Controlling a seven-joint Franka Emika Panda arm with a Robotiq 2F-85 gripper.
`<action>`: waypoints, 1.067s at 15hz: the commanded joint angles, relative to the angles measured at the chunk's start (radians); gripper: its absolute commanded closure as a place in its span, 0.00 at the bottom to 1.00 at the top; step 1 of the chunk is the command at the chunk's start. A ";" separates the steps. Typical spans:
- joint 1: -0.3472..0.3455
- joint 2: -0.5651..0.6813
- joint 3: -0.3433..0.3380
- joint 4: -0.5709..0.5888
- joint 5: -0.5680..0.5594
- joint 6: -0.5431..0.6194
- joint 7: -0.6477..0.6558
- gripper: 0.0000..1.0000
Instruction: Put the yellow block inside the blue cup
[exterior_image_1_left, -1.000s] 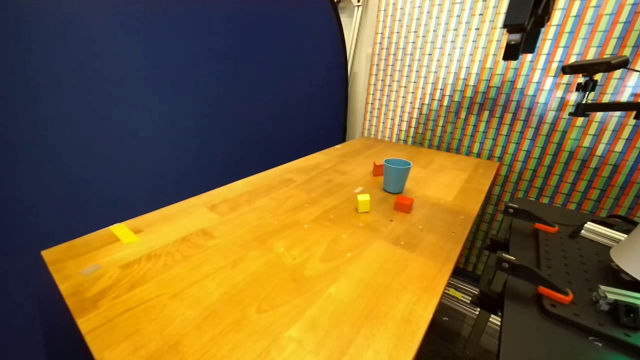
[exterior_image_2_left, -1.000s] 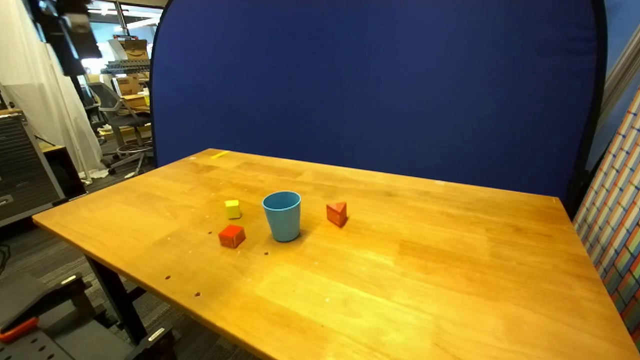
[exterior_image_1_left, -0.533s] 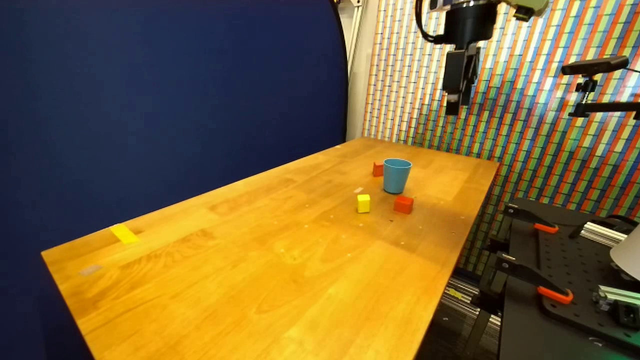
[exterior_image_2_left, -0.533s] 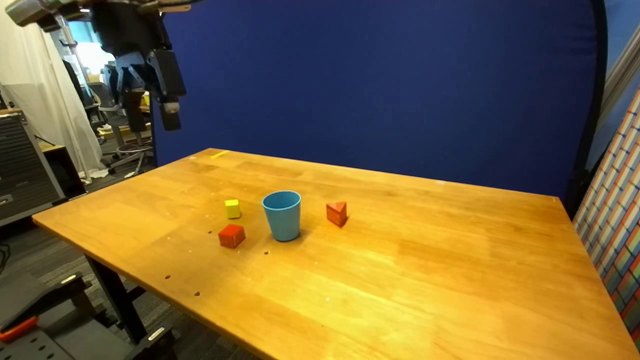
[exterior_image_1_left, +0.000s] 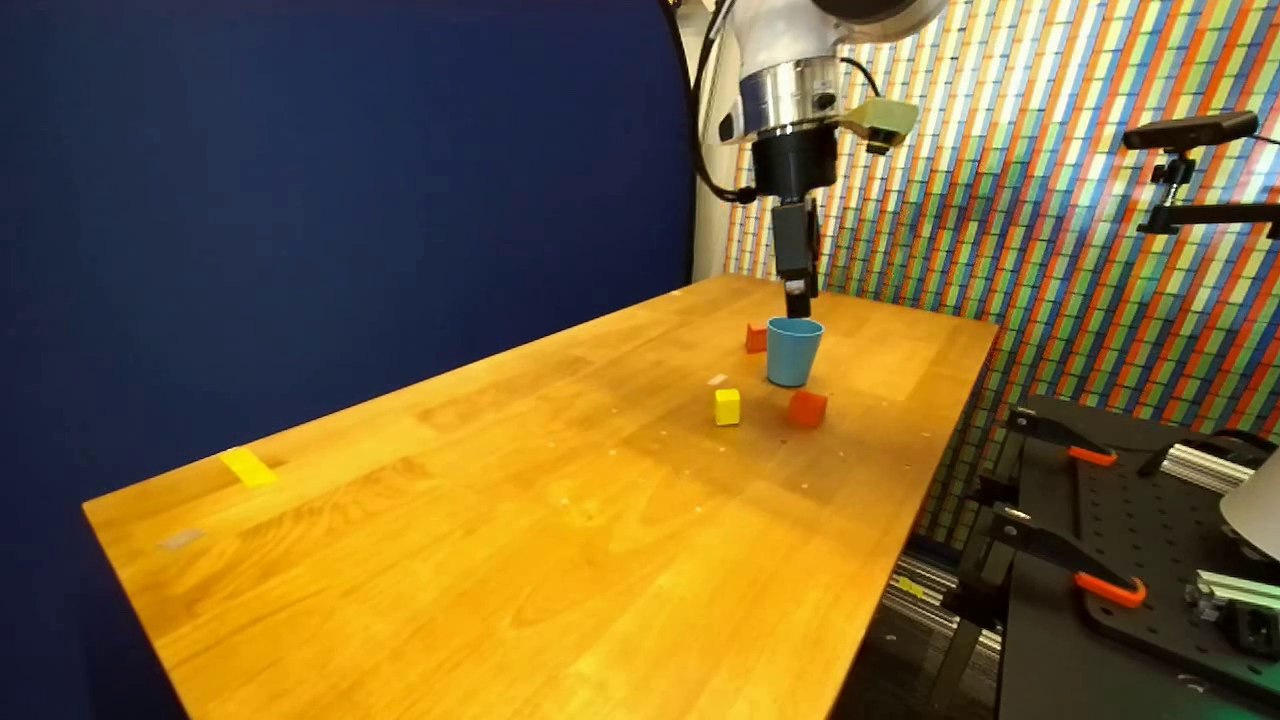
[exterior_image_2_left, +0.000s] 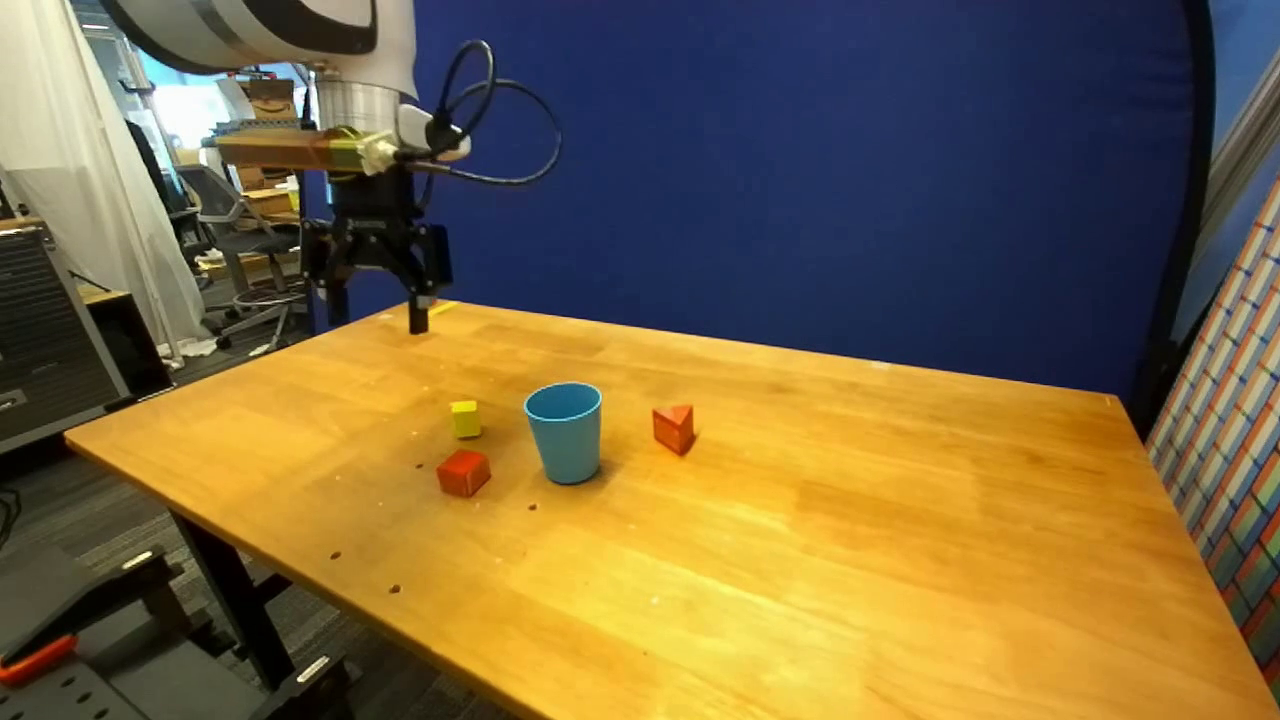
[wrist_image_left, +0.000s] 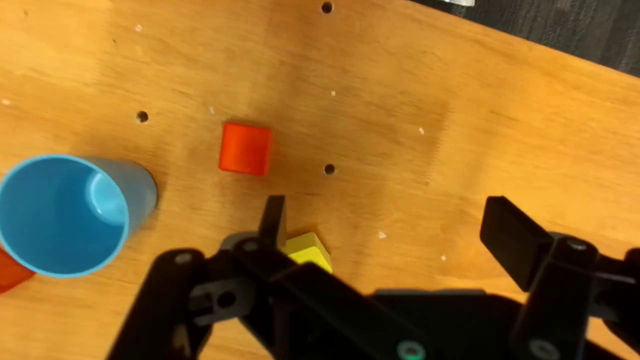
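Nearest, in the wrist view, a gripper (wrist_image_left: 391, 225) with fingers (wrist_image_left: 271, 215) spread wide; points down over the table (exterior_image_2_left: 900, 520), holds only air, touches nothing. Below, partly hidden by one finger there, the yellow block (wrist_image_left: 309, 250). Rests on the wood outside the cup (exterior_image_2_left: 570, 447), apart from it; looks nearly cubic in both exterior views, so cannot tell a long axis, with sides set askew to those of the red block (exterior_image_2_left: 463, 473) near by. Next, the cup itself, upright, long axis vertical, mouth up; across it from the yellow block, a red wedge (exterior_image_2_left: 673, 428), well clear of it. Around these, planked honey-coloured wood with small dark holes and pale flecks, and a strip of yellow tape (exterior_image_1_left: 248, 466) near a corner. Past the table, a black bench (exterior_image_1_left: 1050, 650) with orange-tipped clamps (exterior_image_1_left: 1110, 590), a dark-blue backdrop (exterior_image_1_left: 340, 200) and a wall (exterior_image_1_left: 1030, 230) of coloured strips; farthest off, a white curtain (exterior_image_2_left: 80, 180) and an office chair (exterior_image_2_left: 258, 240).
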 joint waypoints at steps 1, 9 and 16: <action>0.009 0.259 0.004 0.229 0.018 -0.047 0.008 0.00; 0.038 0.562 -0.044 0.510 -0.017 -0.081 0.214 0.00; 0.013 0.477 -0.112 0.389 0.031 -0.104 0.405 0.00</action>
